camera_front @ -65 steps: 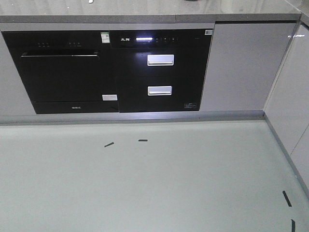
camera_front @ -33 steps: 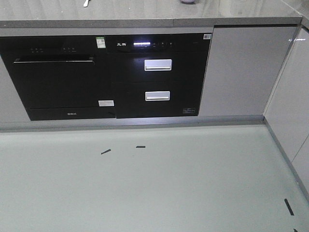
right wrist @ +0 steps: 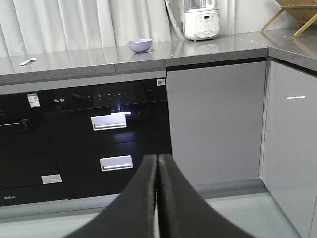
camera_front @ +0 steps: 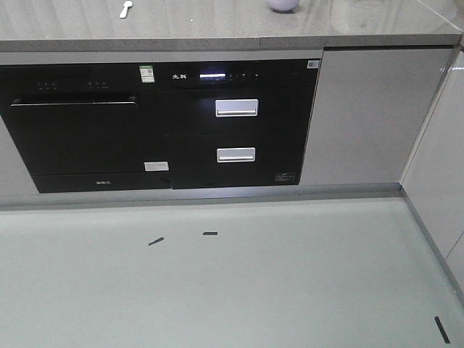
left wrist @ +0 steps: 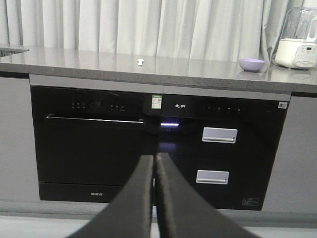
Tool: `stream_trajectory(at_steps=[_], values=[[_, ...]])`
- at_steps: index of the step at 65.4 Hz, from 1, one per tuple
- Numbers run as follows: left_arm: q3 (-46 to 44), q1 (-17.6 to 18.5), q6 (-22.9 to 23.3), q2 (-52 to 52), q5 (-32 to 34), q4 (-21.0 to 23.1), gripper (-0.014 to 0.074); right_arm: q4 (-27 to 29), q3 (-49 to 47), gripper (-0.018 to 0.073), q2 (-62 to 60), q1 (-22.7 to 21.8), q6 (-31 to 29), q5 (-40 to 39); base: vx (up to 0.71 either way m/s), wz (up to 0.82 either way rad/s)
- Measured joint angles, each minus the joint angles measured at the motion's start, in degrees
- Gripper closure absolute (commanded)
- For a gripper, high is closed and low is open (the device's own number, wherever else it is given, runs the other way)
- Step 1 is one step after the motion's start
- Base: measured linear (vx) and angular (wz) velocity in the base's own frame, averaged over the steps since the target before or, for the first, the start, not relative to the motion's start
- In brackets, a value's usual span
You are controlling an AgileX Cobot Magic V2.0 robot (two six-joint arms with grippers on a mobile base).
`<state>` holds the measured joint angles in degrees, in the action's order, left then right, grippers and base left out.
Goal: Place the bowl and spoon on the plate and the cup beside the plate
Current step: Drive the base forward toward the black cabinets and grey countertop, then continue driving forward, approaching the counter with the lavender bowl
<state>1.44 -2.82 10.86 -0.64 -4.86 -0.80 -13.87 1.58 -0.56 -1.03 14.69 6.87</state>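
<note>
Facing bowl (right wrist: 139, 45) and spoon (right wrist: 27, 61), lying unarranged on the counter (right wrist: 89, 59). Holding left gripper (left wrist: 154, 163) and right gripper (right wrist: 157, 163) clenched, empty.

Nothing legible — appliance logo (left wrist: 180, 106), green sticker (left wrist: 156, 100) blurred.

**Right gripper (right wrist: 157, 158) before a kitchen counter (right wrist: 89, 62), its fingers pressed together**

The two dark fingers meet tip to tip with nothing between them, low in the middle of the view. They sit in front of a black built-in appliance (right wrist: 74, 148) with two silver handles, one above the other. On the grey counter the bowl (right wrist: 139, 45) stands close to the curtain (right wrist: 89, 25). It is well apart from the spoon (right wrist: 27, 61), which lies near the view's left edge. A white blender (right wrist: 201, 22) stands on the bowl's other side. Below it is a plain grey cabinet door (right wrist: 213, 124), and a wooden rack (right wrist: 296, 15) shows in the top right corner.
</note>
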Motion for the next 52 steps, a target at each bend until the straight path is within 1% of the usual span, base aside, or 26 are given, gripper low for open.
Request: stream_trajectory(at_steps=[52], values=[[0.0,0.0,0.0,0.0,0.0,0.0,0.0602,0.0,0.0,0.0565,0.0,0.0,0.0,0.0,0.11,0.03]])
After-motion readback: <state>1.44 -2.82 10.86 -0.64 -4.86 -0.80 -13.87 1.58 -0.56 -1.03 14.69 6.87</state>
